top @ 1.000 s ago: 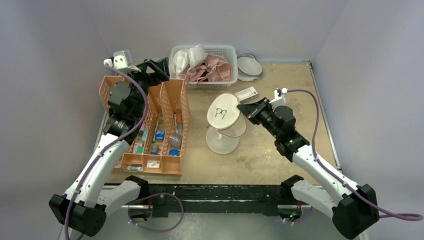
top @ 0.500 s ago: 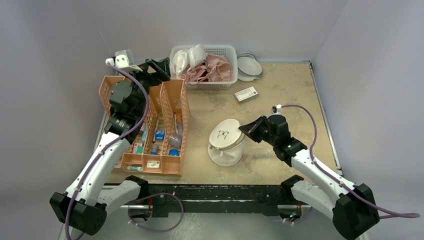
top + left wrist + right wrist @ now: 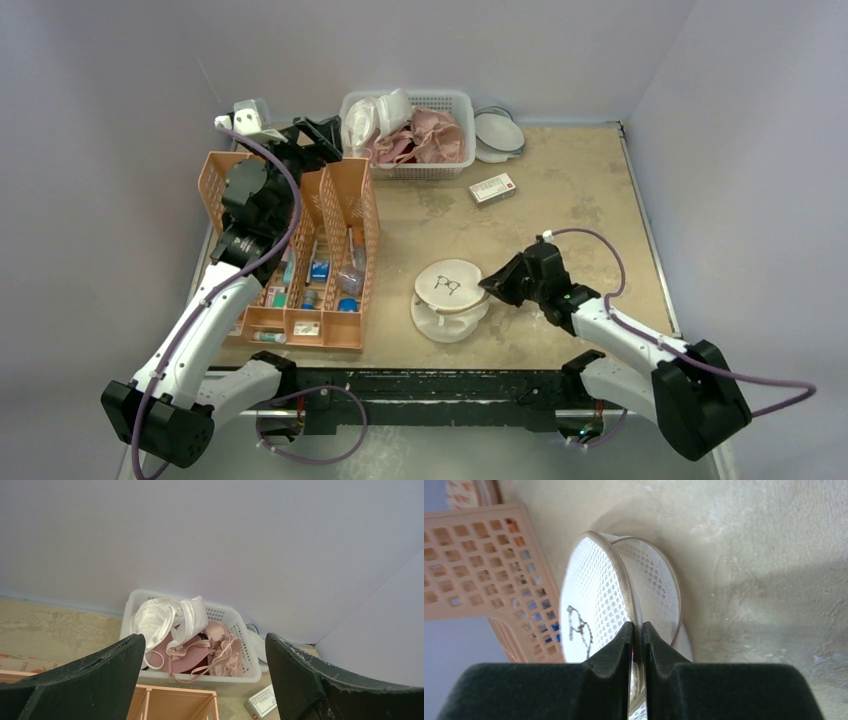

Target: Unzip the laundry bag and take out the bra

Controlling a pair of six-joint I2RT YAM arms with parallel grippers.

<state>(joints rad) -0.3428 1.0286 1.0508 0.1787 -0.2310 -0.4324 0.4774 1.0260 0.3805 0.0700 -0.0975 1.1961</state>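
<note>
Overhead and wrist views of the two arms at work: the laundry bag (image 3: 449,300) rests on the desk (image 3: 560,200) near its front edge, just right of the orange organiser (image 3: 300,250), with its flat marked face uppermost and tilted and its two mesh halves parted. The right gripper (image 3: 487,287) is low over the desk and almost closed, pinching the rim of the upper half; its wrist view shows the beige rim band caught in the narrow slit between the two fingers (image 3: 609,650). The left gripper (image 3: 318,133) is raised above the far end of the organiser, well apart from the bag, its jaws spread wide with nothing between them. The bra (image 3: 437,135), pale pink, lies in the white basket (image 3: 415,170) at the back of the desk, beside a white garment (image 3: 160,620) and darker rose cups (image 3: 185,652). A small box (image 3: 492,188) lies on the desk between basket and bag
</note>
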